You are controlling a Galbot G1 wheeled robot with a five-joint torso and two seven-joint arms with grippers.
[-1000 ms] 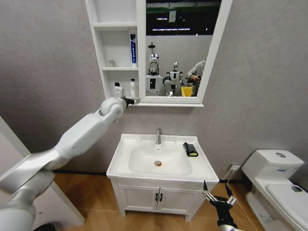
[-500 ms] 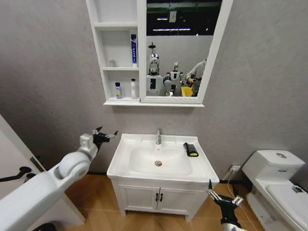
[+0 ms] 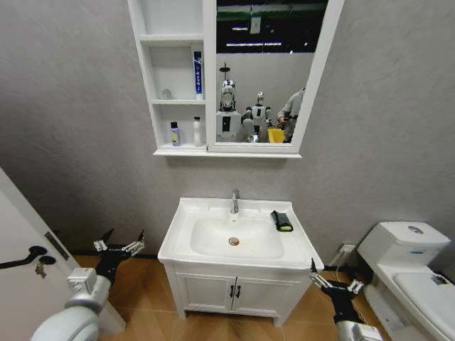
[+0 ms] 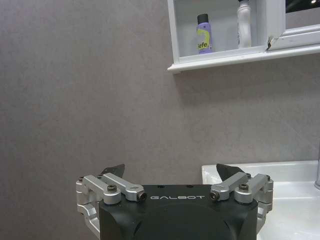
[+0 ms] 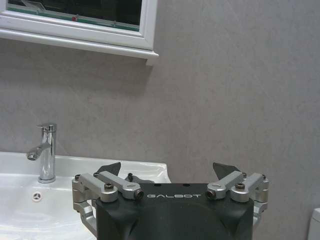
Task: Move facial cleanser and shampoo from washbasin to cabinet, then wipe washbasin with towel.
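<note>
Left claw [image 4: 170, 171] hangs low with its fingers spread wide and nothing between them, facing the grey wall. Up high, the cabinet [image 4: 220, 59] shelf carries a purple bottle [image 4: 203, 34] and a white bottle [image 4: 243, 24], standing apart. The washbasin [image 4: 295, 172] corner peeks in beside the claw.

White toilet [image 3: 409, 266] at right, lid down. Two-door floor vanity [image 3: 231, 290], doors shut. Door with black lever handle [image 3: 21, 257] at left. Grey wall [image 3: 78, 128]; wood-tone floor [image 3: 146, 288].
</note>
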